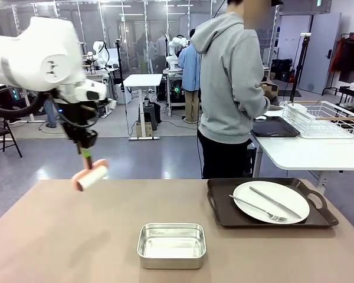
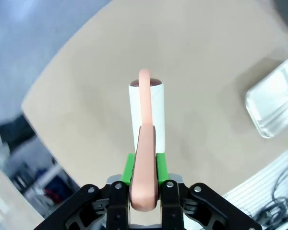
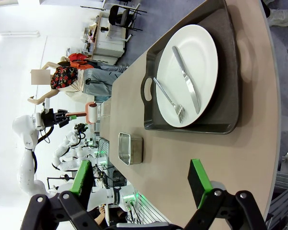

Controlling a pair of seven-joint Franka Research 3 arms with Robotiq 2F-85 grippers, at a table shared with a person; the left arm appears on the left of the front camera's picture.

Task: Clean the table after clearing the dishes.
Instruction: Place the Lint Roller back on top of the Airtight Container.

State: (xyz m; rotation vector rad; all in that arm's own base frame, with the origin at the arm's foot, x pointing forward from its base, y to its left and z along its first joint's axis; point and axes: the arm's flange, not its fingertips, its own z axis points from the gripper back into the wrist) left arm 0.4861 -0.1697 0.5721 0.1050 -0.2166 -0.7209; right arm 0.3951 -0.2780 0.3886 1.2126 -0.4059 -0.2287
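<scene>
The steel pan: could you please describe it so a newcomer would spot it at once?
Start at the wide beige table. Near the middle of its near edge sits a shallow rectangular pan. Unlike the dark tray beside it, holding a white plate, it is shiny bare metal without handles.

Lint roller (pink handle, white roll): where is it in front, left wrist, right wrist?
Front: pink-handled white lint roller left of centre, by the beige table's far edge, gripped by the left gripper.
Left wrist: centre, handle between the green pads.
Right wrist: small, left of centre, past the table's far end.
Shared landmark: rectangular steel pan.
</scene>
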